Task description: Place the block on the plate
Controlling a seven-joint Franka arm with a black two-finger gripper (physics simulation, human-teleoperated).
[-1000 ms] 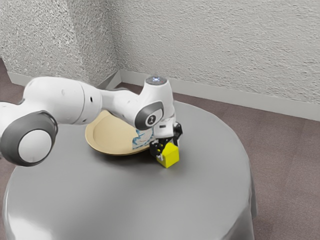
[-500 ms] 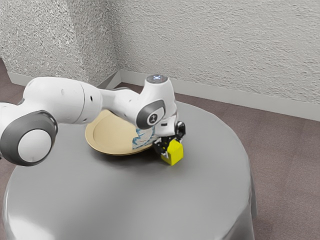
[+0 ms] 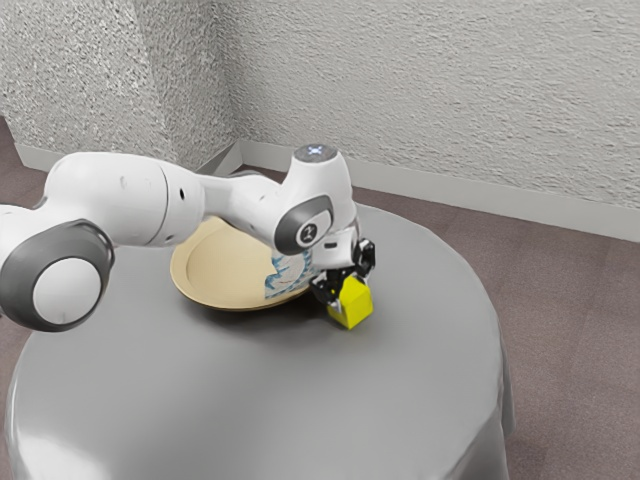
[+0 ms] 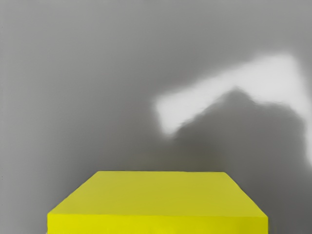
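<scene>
Though low, tool around block.

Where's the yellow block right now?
In the exterior view, the yellow block is at the lower end of the end effector, beside the plate, toward the exterior view's right.

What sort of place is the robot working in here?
Probably a plain simulated room: a round, grey-covered table stands on brownish flooring, beside rough white textured walls with a pale baseboard.
</scene>
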